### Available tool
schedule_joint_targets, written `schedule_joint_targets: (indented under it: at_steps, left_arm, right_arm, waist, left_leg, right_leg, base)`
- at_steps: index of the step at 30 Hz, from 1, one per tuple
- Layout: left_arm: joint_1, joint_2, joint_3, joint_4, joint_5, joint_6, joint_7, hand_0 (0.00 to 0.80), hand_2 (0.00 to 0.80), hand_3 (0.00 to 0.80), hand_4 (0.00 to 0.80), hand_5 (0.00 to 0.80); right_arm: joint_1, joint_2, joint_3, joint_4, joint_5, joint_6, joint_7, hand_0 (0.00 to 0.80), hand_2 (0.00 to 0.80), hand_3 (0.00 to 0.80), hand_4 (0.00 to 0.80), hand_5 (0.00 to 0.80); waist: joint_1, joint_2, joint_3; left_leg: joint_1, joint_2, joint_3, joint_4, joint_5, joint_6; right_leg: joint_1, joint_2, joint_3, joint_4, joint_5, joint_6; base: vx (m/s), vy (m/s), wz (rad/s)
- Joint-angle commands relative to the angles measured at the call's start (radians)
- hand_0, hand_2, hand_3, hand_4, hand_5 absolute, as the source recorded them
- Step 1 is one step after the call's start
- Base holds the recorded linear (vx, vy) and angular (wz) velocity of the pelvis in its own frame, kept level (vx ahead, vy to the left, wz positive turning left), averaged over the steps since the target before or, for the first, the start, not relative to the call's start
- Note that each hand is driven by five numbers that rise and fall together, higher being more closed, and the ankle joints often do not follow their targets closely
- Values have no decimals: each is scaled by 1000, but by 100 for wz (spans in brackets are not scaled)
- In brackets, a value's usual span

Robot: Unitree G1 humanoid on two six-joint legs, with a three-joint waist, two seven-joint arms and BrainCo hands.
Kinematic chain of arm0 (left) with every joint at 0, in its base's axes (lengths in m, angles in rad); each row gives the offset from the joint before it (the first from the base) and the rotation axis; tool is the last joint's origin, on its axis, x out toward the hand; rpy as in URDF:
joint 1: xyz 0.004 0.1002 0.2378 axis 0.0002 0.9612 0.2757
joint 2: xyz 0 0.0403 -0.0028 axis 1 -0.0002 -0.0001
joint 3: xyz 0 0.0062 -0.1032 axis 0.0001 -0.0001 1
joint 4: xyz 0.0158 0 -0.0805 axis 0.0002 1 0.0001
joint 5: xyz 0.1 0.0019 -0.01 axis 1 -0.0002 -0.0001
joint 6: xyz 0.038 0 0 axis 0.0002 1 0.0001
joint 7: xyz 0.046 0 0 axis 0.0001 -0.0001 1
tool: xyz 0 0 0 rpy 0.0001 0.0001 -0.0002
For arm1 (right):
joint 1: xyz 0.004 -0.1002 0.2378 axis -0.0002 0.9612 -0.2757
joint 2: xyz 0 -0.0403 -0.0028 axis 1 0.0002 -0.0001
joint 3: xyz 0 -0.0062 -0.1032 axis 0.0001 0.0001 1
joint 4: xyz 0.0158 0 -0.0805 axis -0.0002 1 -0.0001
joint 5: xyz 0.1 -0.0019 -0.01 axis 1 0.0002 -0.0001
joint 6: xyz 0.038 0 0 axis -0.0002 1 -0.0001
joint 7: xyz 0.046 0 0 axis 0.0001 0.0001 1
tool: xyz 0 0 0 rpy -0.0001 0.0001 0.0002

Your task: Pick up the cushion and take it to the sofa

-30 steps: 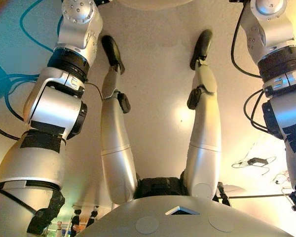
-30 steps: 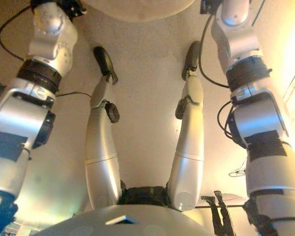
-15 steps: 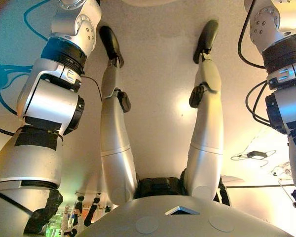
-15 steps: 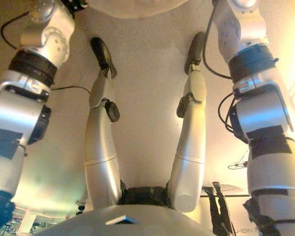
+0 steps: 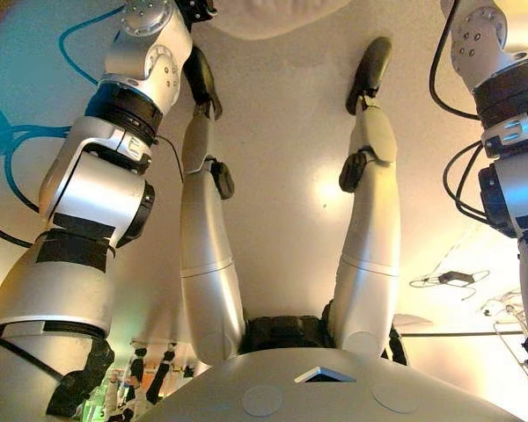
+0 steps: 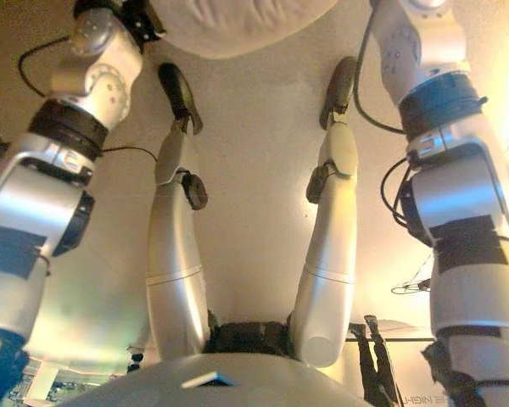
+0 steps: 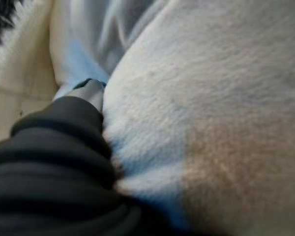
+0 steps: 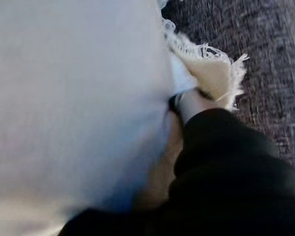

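Both arms reach forward from my side of the eye views, left and right alike; floor (image 5: 282,176) pale beneath them.

Left wrist view: left robot hand (image 7: 91,93) pressed into the cushion's (image 7: 211,98) nap, dark cover against the fabric, one silver finger showing and the rest buried; I cannot tell whether the fingers curl or lie flat.

Right wrist view: right robot hand (image 8: 191,103) likewise sunk into the cushion's other flank; one silver fingertip showing, state not readable; a fringed cream throw under the cushion sticks out past the hand, and dark grey woven cloth (image 8: 265,59), possibly the sofa, lies just behind it.

Farthest in the eye views: the cushion sits at the far ends of the arms, between the two hands, long axis running side to side across the robot; neither hand is nearer; each holds one end.

Judgement: grasp stage, before the lift; the coming move depends on even squeeze from both sides; a slack side could let the cushion slip.
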Motion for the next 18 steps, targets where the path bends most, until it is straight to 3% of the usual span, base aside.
schedule_joint_targets:
  at_steps: [1,5,8,18]
  left_arm:
    - [38,-97,23,-189,29,-82,-91,800,800,800,800,800]
    - [124,-117,71,-260,43,-141,-100,800,800,800,800,800]
    - [241,-149,80,-362,174,-205,-95,800,800,800,800,800]
    - [529,-190,100,-672,282,-250,-51,800,800,800,800,800]
  right_arm:
    - [44,100,44,-202,-52,-20,49,800,800,800,800,800]
    - [129,91,-9,-280,-121,-35,34,800,800,800,800,800]
    - [268,73,-66,-422,-217,-43,6,800,800,800,800,800]
    - [614,130,-155,-687,-365,-100,18,800,800,800,800,800]
  waist:
    - [2,2,0]
    - [3,3,0]
    - [5,3,0]
    - [15,-26,0]
  left_leg:
    - [-23,12,-54,4,-13,-24]
    - [18,14,-49,-6,-15,-28]
    - [60,10,-43,-13,-13,-26]
    - [268,20,-17,-46,-16,-23]
  right_leg:
    - [50,4,39,-29,9,49]
    - [83,-2,34,-36,6,51]
    - [125,-9,28,-44,10,53]
    - [331,-35,-29,-79,5,55]
  base:
    - [-16,-21,3]
    - [0,0,0]
    - [0,-13,1]
    - [6,-57,2]
